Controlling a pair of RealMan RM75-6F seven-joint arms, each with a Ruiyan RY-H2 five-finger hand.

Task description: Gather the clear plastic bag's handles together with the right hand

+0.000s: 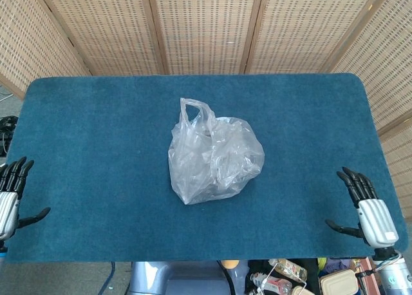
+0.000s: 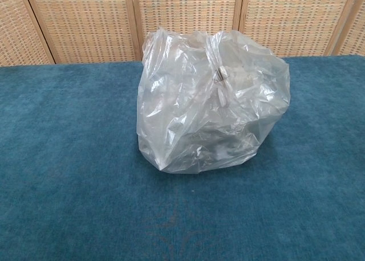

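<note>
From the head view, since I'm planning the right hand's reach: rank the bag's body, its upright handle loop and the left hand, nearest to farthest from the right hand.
1. Bag's body, mid-table, nearest the right hand.
2. Handle loop, on the bag's far left side.
3. Left hand, at the opposite table edge.

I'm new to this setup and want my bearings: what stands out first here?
A crumpled clear bag sits mid-table on the blue cloth, one handle loop standing up at its far side. The left hand waits open at the near left corner and the open right hand is moving inward, both still well apart from it.
</note>
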